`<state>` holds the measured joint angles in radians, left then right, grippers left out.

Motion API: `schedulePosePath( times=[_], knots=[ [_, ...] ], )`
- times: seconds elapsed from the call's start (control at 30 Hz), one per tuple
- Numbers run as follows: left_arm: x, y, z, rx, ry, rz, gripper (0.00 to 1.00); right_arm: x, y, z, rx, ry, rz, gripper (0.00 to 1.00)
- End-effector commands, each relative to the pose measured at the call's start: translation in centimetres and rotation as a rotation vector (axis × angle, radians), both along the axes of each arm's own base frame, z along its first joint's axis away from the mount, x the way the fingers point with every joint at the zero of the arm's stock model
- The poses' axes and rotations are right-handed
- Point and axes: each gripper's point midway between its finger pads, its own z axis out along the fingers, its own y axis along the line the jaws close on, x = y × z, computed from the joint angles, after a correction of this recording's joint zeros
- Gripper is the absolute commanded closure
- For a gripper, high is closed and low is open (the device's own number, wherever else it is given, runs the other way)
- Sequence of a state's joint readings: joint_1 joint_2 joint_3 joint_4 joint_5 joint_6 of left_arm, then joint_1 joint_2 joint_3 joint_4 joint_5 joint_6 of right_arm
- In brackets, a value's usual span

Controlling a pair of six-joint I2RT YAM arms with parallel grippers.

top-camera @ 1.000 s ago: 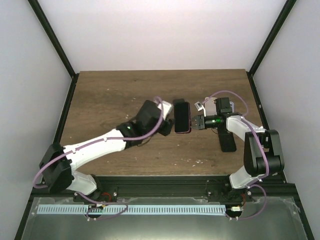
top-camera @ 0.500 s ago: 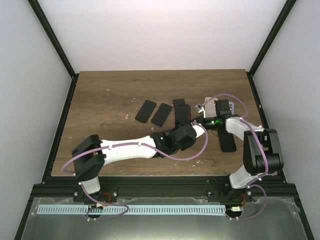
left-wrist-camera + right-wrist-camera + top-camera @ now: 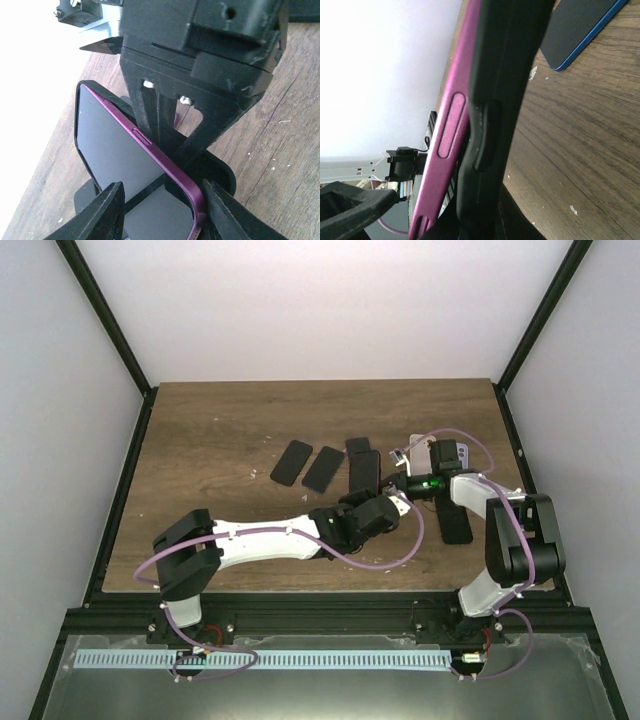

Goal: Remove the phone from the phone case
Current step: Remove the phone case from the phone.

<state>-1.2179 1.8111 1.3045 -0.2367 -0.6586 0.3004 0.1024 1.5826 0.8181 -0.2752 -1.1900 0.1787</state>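
"What is the left gripper [image 3: 162, 194] up to, nearest us?"

"Its black plastic fingers [image 3: 105, 212] stand partly apart, astride the near corner of the magenta-framed phone with the dark glass face [image 3: 115, 145]. One sits right against the glossy rim. Whether they pinch it, I cannot tell."

"Where is the phone?"

"Between the two grippers, over the middle of the brown wood-grain worktop [image 3: 220, 430], tilted. It sits in the matte black phone case [image 3: 492, 115]. Its magenta rim, with a long side button, stands proud of the case along one edge."

"And the right gripper [image 3: 398, 483]?"

"Clenched tight on the case's long side."

"Beyond that?"

"A flat dark slab [image 3: 292, 462] and its twin [image 3: 323, 469] lie slanted, side by side on the wood."
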Motion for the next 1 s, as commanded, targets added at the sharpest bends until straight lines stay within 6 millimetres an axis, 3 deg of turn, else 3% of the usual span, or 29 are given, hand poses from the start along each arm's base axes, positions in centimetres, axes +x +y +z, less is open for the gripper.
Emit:
schedulePosePath(
  times=[0.0,0.2,0.5,0.7,0.97],
  knots=[
    [0.9,0.6,-0.4,0.076,-0.082,0.026,0.59,-0.2,0.5,1.7,0.078,-0.036,0.048,0.99],
    [1.7,0.1,-0.6,0.134,-0.149,0.022,0.73,-0.4,0.6,2.1,0.088,-0.042,0.053,0.99],
    [2.1,-0.6,0.5,0.106,-0.19,0.017,0.99,-0.3,0.6,2.1,0.086,-0.048,0.051,0.99],
    [2.3,-0.4,1.8,0.051,-0.205,0.046,1.0,0.0,0.4,1.7,0.056,-0.06,0.035,0.99],
    [2.3,0.6,6.8,-0.147,-0.207,0.118,1.0,2.0,-0.9,-0.3,-0.109,-0.083,-0.068,0.99]
  ],
)
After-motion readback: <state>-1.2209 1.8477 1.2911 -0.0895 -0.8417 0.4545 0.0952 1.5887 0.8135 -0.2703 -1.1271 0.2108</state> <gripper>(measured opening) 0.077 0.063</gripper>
